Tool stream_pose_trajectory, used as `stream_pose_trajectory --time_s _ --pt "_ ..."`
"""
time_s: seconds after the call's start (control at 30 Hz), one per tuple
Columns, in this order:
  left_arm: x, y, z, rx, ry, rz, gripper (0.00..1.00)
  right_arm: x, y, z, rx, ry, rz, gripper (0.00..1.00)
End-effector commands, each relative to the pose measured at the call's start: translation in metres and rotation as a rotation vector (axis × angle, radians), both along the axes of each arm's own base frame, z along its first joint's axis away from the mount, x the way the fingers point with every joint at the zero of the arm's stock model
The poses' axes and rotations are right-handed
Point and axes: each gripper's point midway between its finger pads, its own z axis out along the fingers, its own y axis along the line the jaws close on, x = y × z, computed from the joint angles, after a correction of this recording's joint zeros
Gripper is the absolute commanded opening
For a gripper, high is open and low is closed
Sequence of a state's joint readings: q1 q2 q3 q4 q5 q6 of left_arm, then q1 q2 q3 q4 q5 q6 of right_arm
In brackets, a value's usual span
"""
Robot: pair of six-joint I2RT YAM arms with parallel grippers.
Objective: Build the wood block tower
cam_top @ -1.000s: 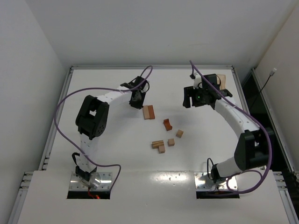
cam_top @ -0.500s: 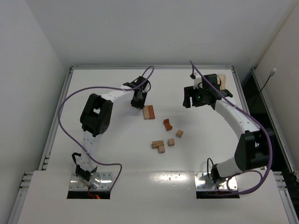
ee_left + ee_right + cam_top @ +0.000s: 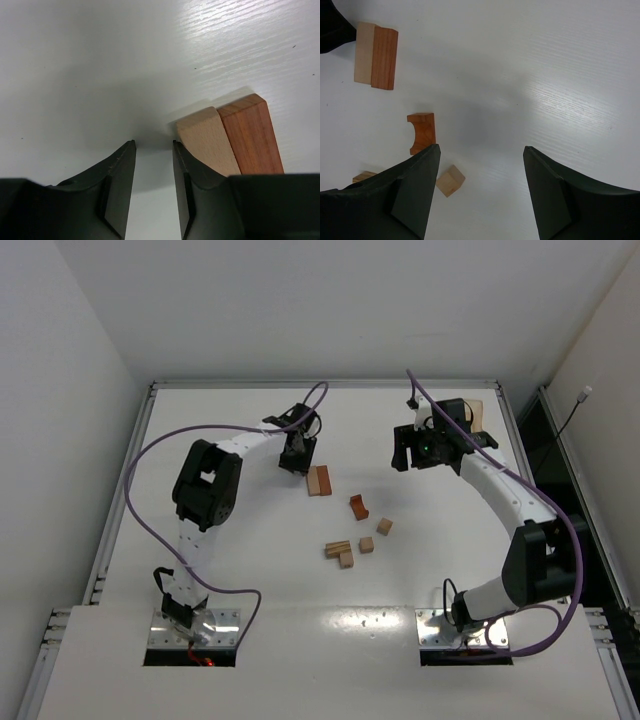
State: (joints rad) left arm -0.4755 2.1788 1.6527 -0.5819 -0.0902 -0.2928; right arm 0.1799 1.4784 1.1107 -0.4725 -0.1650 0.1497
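1. Nearest my arm bases, a small cluster of wood blocks (image 3: 338,550) lies on the table (image 3: 230,560). It is short bars touching a tan cube, and I cannot tell whether any piece rests on another.
2. Just beyond it sit a loose cube (image 3: 366,544) and a second cube (image 3: 384,527), apart from each other.
3. Next comes the reddish notched piece (image 3: 358,507), lying alone.
4. Farther on, a tan bar (image 3: 207,142) and a reddish bar (image 3: 250,135) lie flat, touching along their long sides.
5. My left hand (image 3: 153,143) sits low over the table just beside the tan bar's end. Its jaws stand slightly apart with nothing between them.
6. My right hand (image 3: 481,148) hovers well to the right, jaws wide and empty, with the blocks off to its side.
7. I judge the tower not begun. I see no upright stack anywhere, so a base has to be set and every piece gathered onto it.
8. At the far right, a light-wood piece (image 3: 475,410) stands behind the right arm, mostly hidden. Nothing blocks either hand's path, but the touching bars leave little room for a finger between them.
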Motion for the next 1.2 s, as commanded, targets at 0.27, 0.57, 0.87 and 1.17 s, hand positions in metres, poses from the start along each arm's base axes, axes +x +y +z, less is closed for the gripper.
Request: stream_pose_trajectory --time_s 0.27,0.57,0.87,1.17 --pt "0.011 -0.004 0.01 -0.029 -0.025 0.002 0.37 0.006 0.001 0.016 0.013 -0.061 -0.001 0.65" --pt "0.014 0.022 0.02 -0.019 -0.052 0.092 0.35 0.006 0.001 0.016 0.013 -0.061 -0.001 0.65" --pt "-0.017 0.081 0.079 -0.085 -0.134 0.112 0.3 -0.026 0.03 0.021 -0.019 -0.093 0.371 0.65" --pt "-0.053 0.099 0.122 -0.143 -0.207 0.061 0.94 -0.118 0.061 -0.019 -0.152 -0.037 0.831 0.84"
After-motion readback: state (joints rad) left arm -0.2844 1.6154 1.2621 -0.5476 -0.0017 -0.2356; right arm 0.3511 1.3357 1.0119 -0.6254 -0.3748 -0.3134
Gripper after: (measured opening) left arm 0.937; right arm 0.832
